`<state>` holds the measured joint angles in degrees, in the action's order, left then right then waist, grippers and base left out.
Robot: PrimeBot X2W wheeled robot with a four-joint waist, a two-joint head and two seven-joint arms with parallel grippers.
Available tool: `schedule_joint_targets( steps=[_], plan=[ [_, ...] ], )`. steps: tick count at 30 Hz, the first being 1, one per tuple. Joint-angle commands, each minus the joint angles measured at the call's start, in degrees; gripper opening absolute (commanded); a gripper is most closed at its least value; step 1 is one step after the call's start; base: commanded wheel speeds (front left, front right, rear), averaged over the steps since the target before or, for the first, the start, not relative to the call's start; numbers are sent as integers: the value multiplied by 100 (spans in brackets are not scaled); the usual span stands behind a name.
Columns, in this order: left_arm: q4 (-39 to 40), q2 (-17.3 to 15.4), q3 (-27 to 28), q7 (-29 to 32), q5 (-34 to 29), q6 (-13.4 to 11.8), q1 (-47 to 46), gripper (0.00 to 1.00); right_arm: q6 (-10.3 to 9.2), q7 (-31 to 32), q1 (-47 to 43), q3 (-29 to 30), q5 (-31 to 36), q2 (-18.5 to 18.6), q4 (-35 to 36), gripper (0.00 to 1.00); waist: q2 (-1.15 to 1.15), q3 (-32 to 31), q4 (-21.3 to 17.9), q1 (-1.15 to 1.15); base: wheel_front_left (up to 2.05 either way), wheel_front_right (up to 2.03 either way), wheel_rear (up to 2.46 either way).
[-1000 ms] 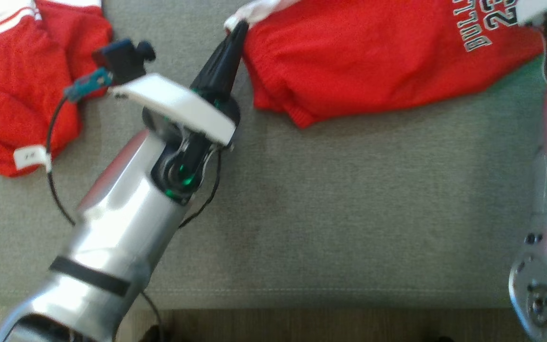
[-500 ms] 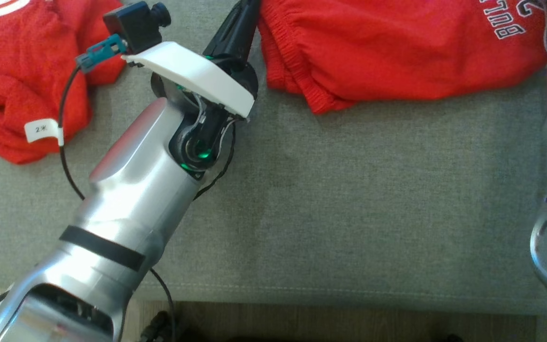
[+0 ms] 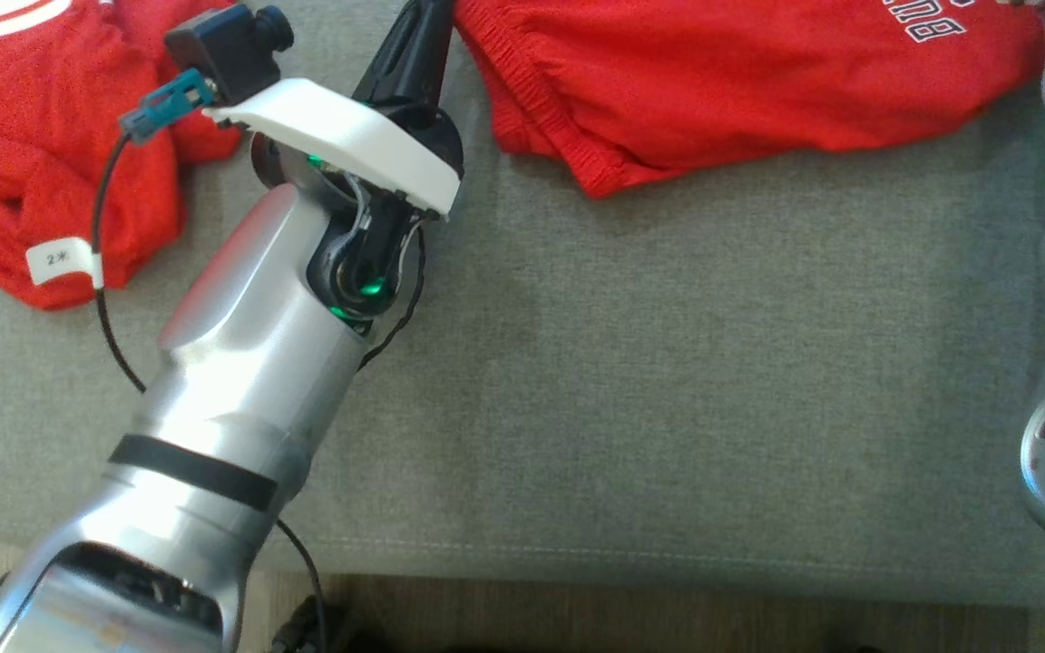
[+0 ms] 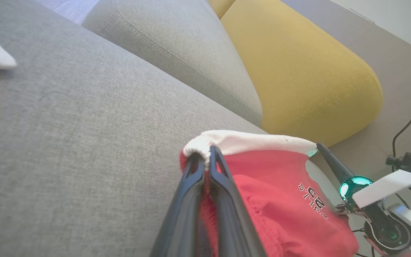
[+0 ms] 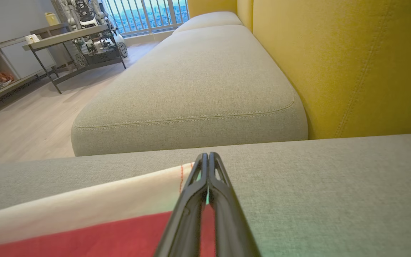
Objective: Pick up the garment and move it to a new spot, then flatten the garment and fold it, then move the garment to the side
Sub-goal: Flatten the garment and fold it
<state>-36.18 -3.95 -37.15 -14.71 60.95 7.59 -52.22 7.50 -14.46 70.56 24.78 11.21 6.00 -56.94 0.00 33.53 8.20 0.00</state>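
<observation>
Grey sofa seat [image 3: 668, 363] lies under everything, with yellow back cushions [image 4: 298, 71] behind the seat, a second grey seat [image 5: 191, 71] next to it, and a wooden floor [image 5: 23, 121] with one dark-legged table [image 5: 66, 34] off to the seat's side. Two red cloths are over the seat. One is the garment [image 3: 740, 82], with white lettering and a white band [image 4: 248, 141], near the seat's back edge. The other red cloth [image 3: 42, 145] is bunched toward the seat's left end, apart from the garment. Two claws are both at the seat's back edge. The left gripper [image 4: 207, 153] is clamped on one corner of the band, with white cloth bunched between its tips. The right gripper [image 5: 208, 157] has its fingers pressed together on the band's other end. The band runs between the two claws, and the red body spreads from it toward the seat's front edge
</observation>
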Motion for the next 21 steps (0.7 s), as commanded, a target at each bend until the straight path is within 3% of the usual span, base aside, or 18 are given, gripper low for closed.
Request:
schedule_joint_targets(
  steps=[1,2,4,5,6,7,8,9,10,16,21],
  plan=[
    [-52,-133,271,-27,-117,-10,180,13,-1,-50,238,-53,73,-98,138,0,0,-16,58,0,0,0,0],
    [-52,-133,271,-27,-117,-10,180,13,-1,-50,238,-53,73,-98,138,0,0,-16,58,0,0,0,0],
    [-69,-82,321,-28,-197,-10,201,31,-1,-51,257,-51,63,-92,129,0,0,11,98,0,0,0,0],
    [-77,-61,340,-28,-232,-10,200,52,-1,-51,275,-39,53,-88,131,0,0,31,116,0,0,0,0],
    [-89,-40,356,-28,-259,-10,195,100,-1,-52,293,-42,50,-86,131,0,0,57,135,0,0,0,0],
    [-96,-21,369,-28,-285,-10,185,100,-1,-52,307,-47,52,-86,136,0,0,76,149,0,0,0,0],
    [-99,-4,381,-28,-313,-10,173,100,-1,-52,317,-49,57,-86,144,25,0,91,160,0,0,0,0],
    [-89,9,396,-28,-365,-10,156,100,-1,-52,323,-52,67,-87,151,83,0,104,168,0,0,0,0],
    [-62,20,429,-28,-427,-10,147,100,-1,-52,327,-51,77,-85,162,100,0,111,175,0,0,0,0],
    [342,30,869,-29,-1360,-19,323,100,-1,-32,215,-102,15,-47,-79,100,0,-45,142,0,0,0,0],
    [1235,31,1356,-29,-2499,-141,996,100,-1,635,131,-174,-16,205,-737,100,0,-228,82,0,0,0,0]
  ],
)
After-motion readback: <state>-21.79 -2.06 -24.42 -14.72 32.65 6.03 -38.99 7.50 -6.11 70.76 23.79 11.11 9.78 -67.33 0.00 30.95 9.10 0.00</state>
